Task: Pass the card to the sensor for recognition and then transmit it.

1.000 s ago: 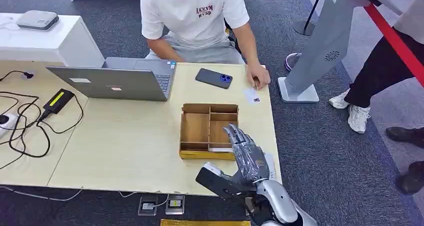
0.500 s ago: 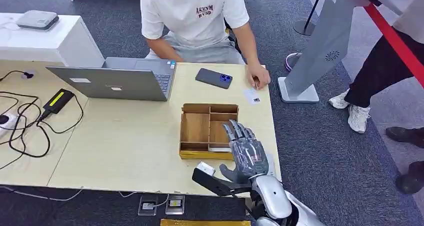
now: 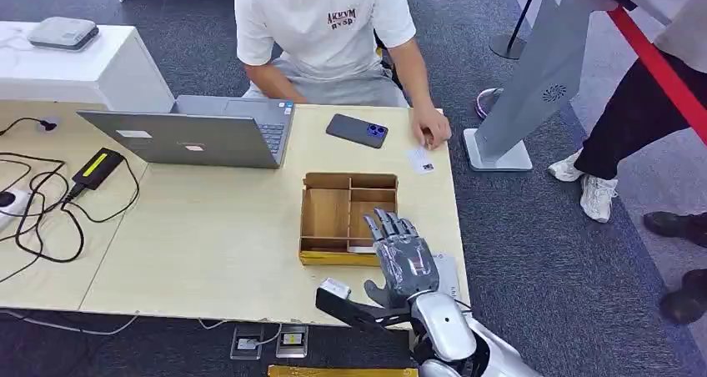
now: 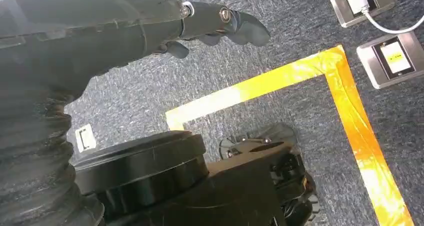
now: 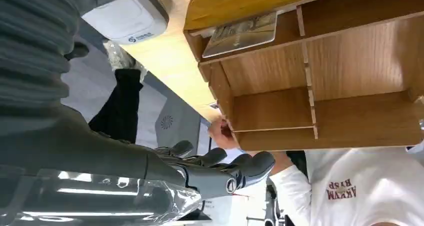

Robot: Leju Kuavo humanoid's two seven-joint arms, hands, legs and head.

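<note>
A card lies flat in the near right compartment of the wooden box; from the head view it is a pale strip. My right hand hovers over the box's near right corner with fingers spread and holding nothing; its fingers show in the right wrist view beside the box. The white sensor sits at the table's right edge beside that hand, also seen as a white sensor close up. A second card lies near the person's hand. My left hand hangs above the carpet, empty.
A person in a white shirt sits at the far side of the table. A grey laptop and a dark phone lie there, black cables at the left. A grey kiosk stand rises off the table's right side.
My right hand has drifted a little left and down, further over the box's near right compartment. The card and the person's hand have stayed put.
</note>
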